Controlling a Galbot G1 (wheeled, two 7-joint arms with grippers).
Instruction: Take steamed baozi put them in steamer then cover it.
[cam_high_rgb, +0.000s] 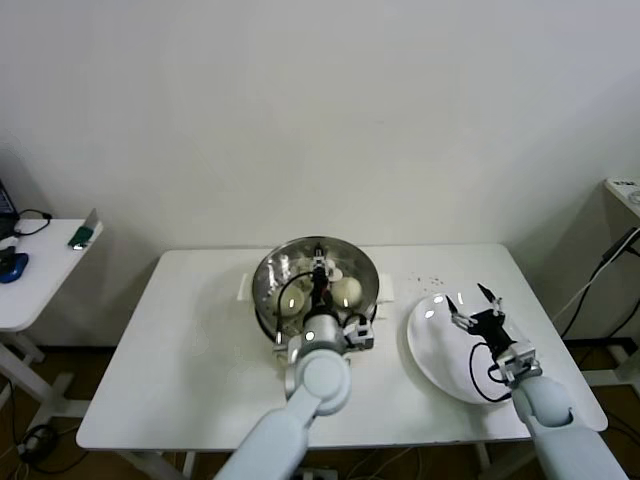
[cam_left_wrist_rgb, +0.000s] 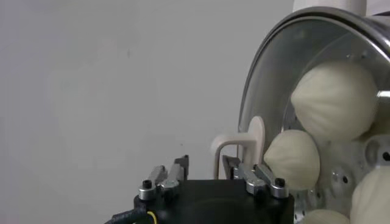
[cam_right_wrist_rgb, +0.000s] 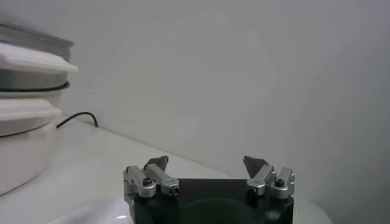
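Glass cover (cam_left_wrist_rgb: 317, 91) sits on the steamer (cam_high_rgb: 316, 284) near the desk's rear edge over the steamed baozi (cam_left_wrist_rgb: 337, 100); left gripper (cam_left_wrist_rgb: 204, 172), jaws parted astride the handle, risks dragging it askew on withdrawal; right gripper (cam_high_rgb: 473, 303) hangs spread above the plate (cam_high_rgb: 440, 340).

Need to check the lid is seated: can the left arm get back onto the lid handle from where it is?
Probably yes. The left gripper sits right by the lid handle with its jaws parted, and nothing stands between them. The lid is on the steamer, over the buns.
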